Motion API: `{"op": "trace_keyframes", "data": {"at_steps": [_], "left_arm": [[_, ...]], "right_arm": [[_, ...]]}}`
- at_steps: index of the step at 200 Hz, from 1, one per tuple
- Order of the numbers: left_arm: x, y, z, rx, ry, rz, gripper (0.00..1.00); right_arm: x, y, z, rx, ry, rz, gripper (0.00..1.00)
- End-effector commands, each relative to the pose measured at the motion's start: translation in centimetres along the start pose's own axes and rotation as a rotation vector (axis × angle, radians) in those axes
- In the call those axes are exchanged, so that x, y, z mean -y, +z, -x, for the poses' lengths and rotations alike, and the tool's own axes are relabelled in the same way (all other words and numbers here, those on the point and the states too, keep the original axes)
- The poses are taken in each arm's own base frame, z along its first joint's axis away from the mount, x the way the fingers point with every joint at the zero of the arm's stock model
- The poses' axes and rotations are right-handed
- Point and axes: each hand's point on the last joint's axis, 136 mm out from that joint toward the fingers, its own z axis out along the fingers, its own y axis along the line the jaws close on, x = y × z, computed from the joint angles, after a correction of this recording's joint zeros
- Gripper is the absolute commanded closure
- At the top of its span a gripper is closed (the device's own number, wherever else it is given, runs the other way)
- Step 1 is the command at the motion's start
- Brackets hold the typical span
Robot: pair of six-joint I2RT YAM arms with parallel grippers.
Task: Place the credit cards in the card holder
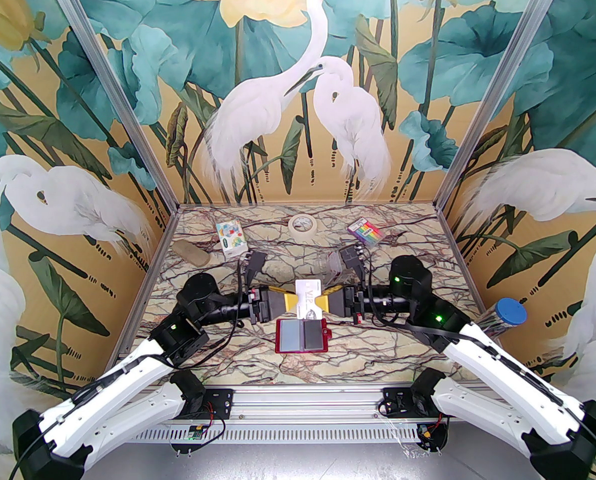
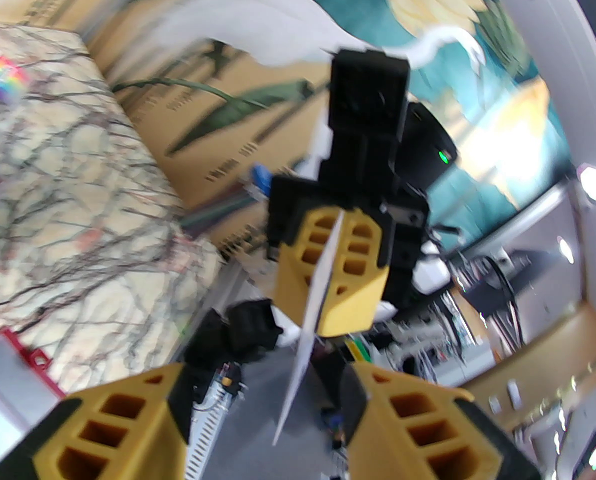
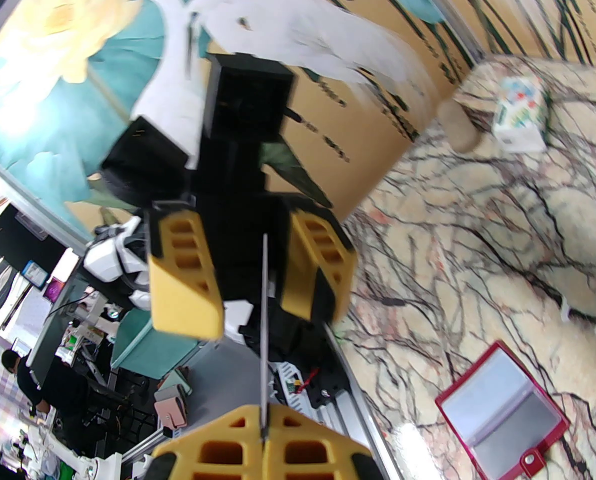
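Pose: left arm (image 1: 217, 310) and right arm (image 1: 383, 304) level, meeting mid-table.
Right gripper (image 1: 323, 304) pinches thin, pale credit card (image 1: 308, 295); left gripper (image 1: 293, 304) spread wide around it. Red-rimmed card holder (image 1: 279, 337) lies open flat, just nearer.

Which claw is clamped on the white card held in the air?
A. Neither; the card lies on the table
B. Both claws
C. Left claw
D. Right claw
D: the right claw has its fingers shut on the edge of the white card, while the left claw has its fingers apart on either side of it.
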Motion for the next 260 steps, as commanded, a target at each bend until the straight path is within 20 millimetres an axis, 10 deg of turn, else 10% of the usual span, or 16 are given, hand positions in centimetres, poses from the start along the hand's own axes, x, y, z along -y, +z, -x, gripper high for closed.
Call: {"op": "trace_keyframes", "data": {"at_steps": [1,96,260], "left_arm": [[-4.8,-1.3,-0.3,0.046,-0.074,0.199,0.43],[-17.8,-1.6,-8.5,-0.151,-0.345,0.570,0.57],[-23.7,-0.3,-14.1,-0.309,-0.468,0.638,0.79]], "right_arm": [[2.8,0.5,-0.8,-0.032,0.067,-0.122,1.00],[14.7,3.3,-8.2,-0.182,0.446,-0.400,1.00],[19.8,5.5,-13.1,-0.256,0.596,-0.448,1.00]]}}
